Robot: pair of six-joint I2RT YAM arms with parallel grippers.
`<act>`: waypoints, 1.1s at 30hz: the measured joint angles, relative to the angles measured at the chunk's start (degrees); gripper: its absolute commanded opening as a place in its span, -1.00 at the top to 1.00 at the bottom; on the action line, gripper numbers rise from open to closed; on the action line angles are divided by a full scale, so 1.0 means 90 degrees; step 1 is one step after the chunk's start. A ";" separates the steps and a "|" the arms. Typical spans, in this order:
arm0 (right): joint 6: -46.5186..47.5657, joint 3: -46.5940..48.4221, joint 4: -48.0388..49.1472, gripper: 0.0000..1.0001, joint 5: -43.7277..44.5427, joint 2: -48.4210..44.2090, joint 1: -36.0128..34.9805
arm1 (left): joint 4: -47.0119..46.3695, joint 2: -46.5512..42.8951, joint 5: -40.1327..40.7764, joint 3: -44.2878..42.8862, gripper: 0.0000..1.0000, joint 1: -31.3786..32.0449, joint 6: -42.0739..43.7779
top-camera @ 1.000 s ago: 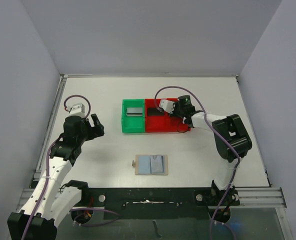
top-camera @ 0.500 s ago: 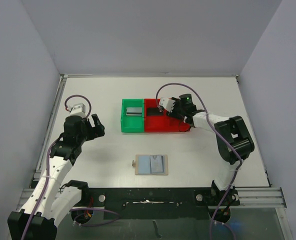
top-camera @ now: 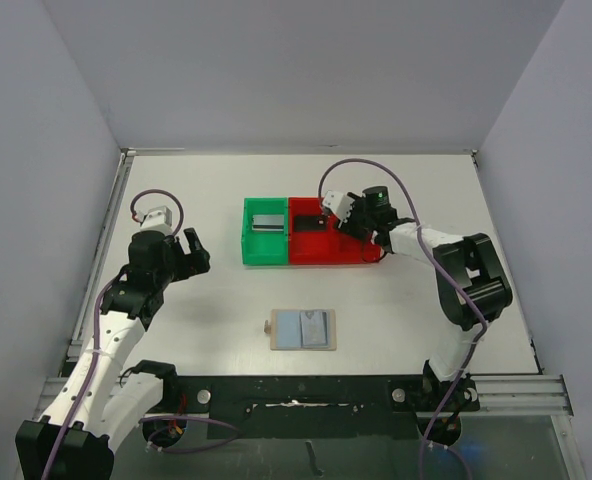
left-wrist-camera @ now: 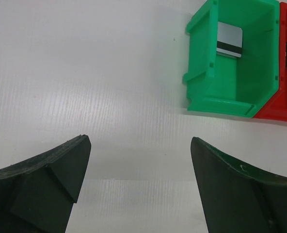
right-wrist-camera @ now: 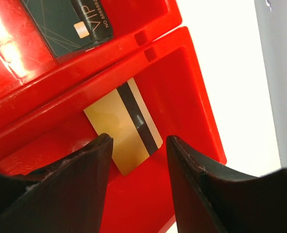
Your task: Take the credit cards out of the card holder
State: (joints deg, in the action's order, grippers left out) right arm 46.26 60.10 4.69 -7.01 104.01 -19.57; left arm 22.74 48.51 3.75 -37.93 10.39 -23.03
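**Gold card released into red bin; right jaws parted**

**Item 1, change.** The right gripper [top-camera: 334,218] is over the red bin [top-camera: 326,258] in the upper centre of the top view. Over the last second its fingers have spread from nearly closed to about half open, and it has shifted a little toward the right of the frame. In the right wrist view the gold card [right-wrist-camera: 121,136] lies flat on the bin floor at centre frame, below the gap. Neither finger touches it, and nothing is held.

**Item 2, meaning.** Judged: this card is delivered.
- The black card [right-wrist-camera: 68,22] sits in the neighbouring compartment, upper left of the wrist view.
- The silver card [left-wrist-camera: 229,40] lies in the green bin [left-wrist-camera: 221,92].
- That makes 3 cards out.
- The card holder [top-camera: 303,328] lies open on the table [top-camera: 206,190] at lower centre, well apart from both arms. Whether its pockets still hold a card cannot be told.

**Item 3, pose.**
- Right arm: elbow at the right of the frame, forearm reaching left, wrist tipped down into the bin.
- Left gripper [top-camera: 198,252]: at the left of the frame above bare table, unchanged, fingers fully spread, empty.
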 measured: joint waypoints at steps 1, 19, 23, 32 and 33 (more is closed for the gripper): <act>-0.0092 0.0000 0.0000 0.02 -0.0036 -0.0017 0.0022 | -0.0002 0.0000 -0.0002 0.0000 -0.68 0.0000 0.0000; -0.4082 -0.0964 0.0826 -0.30 0.0389 -0.2242 0.0233 | -0.0036 0.0092 -0.0131 0.0000 -0.69 0.0000 0.0027; -0.5739 -0.0967 -0.0029 -0.41 0.0576 -0.3009 0.0471 | -0.0044 0.0131 -0.0231 0.0002 -0.69 0.0000 0.0032; -0.8211 -0.2288 -0.0602 -0.96 -0.0435 -0.5469 0.0583 | -0.0284 0.0384 -0.0959 0.0058 -0.61 0.0002 0.0041; -0.8561 -0.2397 -0.0753 -0.95 -0.0542 -0.5654 0.0583 | -0.0396 0.0369 -0.1146 0.0124 -0.57 0.0010 0.0049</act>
State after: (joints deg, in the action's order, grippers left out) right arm -30.79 38.52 -2.09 -11.88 53.12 -14.33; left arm 19.18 51.83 -6.57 -36.82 10.48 -22.59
